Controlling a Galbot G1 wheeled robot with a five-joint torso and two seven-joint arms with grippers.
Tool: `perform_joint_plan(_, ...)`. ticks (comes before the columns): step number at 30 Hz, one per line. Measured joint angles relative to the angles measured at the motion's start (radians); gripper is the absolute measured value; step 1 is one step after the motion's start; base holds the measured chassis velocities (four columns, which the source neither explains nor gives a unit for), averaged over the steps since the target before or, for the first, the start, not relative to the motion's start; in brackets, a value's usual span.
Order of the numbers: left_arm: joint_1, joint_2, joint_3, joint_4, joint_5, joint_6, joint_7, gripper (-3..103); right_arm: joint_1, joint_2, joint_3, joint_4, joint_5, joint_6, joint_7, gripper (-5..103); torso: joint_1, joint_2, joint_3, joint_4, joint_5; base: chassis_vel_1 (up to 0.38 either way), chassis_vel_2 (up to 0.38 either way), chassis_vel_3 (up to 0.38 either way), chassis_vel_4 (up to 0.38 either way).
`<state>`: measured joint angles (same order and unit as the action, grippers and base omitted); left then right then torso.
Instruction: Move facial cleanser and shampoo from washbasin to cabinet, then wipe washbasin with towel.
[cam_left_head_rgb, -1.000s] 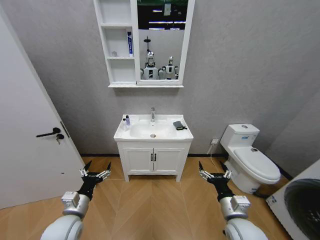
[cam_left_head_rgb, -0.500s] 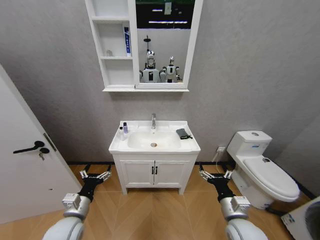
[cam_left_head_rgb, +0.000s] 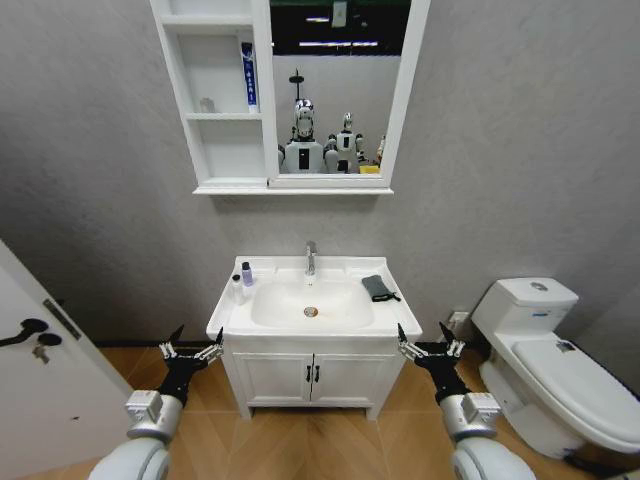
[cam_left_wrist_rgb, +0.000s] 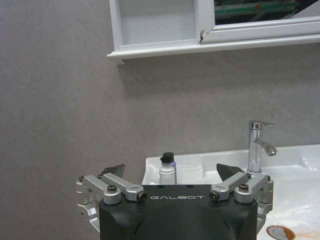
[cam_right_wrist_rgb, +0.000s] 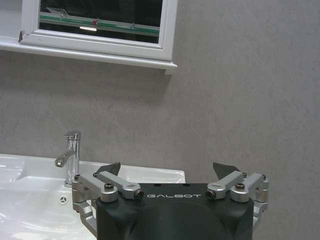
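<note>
Facing the washbasin (cam_left_head_rgb: 345, 328), both grippers hung low with nothing in them.

Two small bottles (cam_left_head_rgb: 243, 277) stood together on the basin's back left corner (one with a purple band, one white with a dark cap), and the towel (cam_left_head_rgb: 377, 288) lay folded on the right ledge, well apart from them, with the chrome tap (cam_left_head_rgb: 311, 257) between. Above on the wall hung the cabinet (cam_left_head_rgb: 229, 95), a blue tube (cam_left_head_rgb: 247, 75) upright on its middle shelf beside the mirror (cam_left_head_rgb: 338, 90). The left gripper (cam_left_head_rgb: 190, 349) and right gripper (cam_left_head_rgb: 429, 347) flanked the vanity (cam_left_head_rgb: 311, 380), each with jaws spread wide and empty.
</note>
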<state>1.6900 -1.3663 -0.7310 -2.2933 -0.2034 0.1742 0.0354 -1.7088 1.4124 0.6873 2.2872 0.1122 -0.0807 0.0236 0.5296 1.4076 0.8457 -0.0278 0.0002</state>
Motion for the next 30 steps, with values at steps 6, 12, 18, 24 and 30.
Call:
perform_joint_plan(6,-0.008,-0.007,0.008,0.009,0.009,-0.003,-0.016,100,0.002,-0.002,0.004,-0.014,0.003,0.007,-0.001,100,0.0,0.0,0.0,0.0,-0.0002,-0.065,0.064,0.045,-0.037)
perform_joint_plan(12,-0.039,0.001,0.02,0.028,0.009,-0.001,-0.033,100,0.03,-0.005,0.003,-0.036,0.006,0.006,0.002,100,-0.001,0.0,0.0,0.0001,-0.0001,0.008,-0.004,-0.011,0.002)
perform_joint_plan(18,-0.051,0.012,0.022,0.03,0.001,0.009,-0.034,100,0.051,-0.006,-0.001,-0.047,0.019,0.008,0.013,100,-0.001,0.0,0.0,0.0001,0.0,0.0,0.0,0.0,0.0)
perform_joint_plan(24,-0.048,0.015,0.019,0.036,-0.001,0.009,-0.031,100,0.042,0.001,0.001,-0.047,0.005,0.001,0.003,100,0.0,0.0,0.0,0.0001,0.0,0.0,0.0,0.0,0.0)
perform_joint_plan(30,-0.047,0.023,0.016,0.037,-0.005,0.009,-0.029,100,0.04,0.005,0.001,-0.045,0.002,-0.004,0.002,100,-0.001,0.0,0.0,0.0,0.0,0.0,0.0,0.0,0.0)
